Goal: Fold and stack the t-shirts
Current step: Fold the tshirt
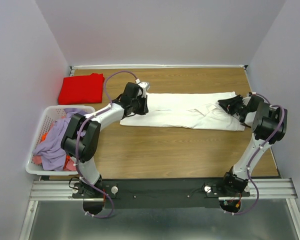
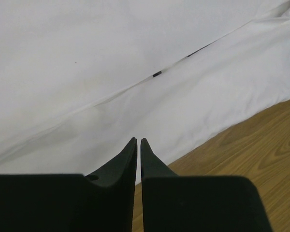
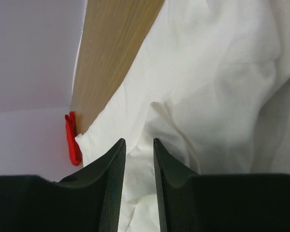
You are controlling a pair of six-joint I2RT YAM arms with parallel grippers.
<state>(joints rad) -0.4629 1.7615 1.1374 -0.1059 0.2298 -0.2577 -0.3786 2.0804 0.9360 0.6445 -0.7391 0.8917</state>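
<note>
The white t-shirt [image 1: 180, 111] lies as a long folded strip across the middle of the table. My left gripper [image 1: 140, 103] hovers over its left end; in the left wrist view it [image 2: 138, 141] is shut with nothing between its fingers, just above the white t-shirt [image 2: 87, 58] near its edge. My right gripper [image 1: 229, 105] is at the shirt's rumpled right end. Its fingers [image 3: 139, 141] stand a narrow gap apart, over the white t-shirt [image 3: 222, 72]. The red t-shirt [image 1: 81, 88] lies folded at the back left corner and is also visible as the red t-shirt [image 3: 72, 137].
A white slatted laundry basket [image 1: 46, 112] holding lilac and orange clothes stands at the left edge. Bare wooden table [image 1: 180, 155] runs in front of the shirt. Grey walls close in the back and both sides.
</note>
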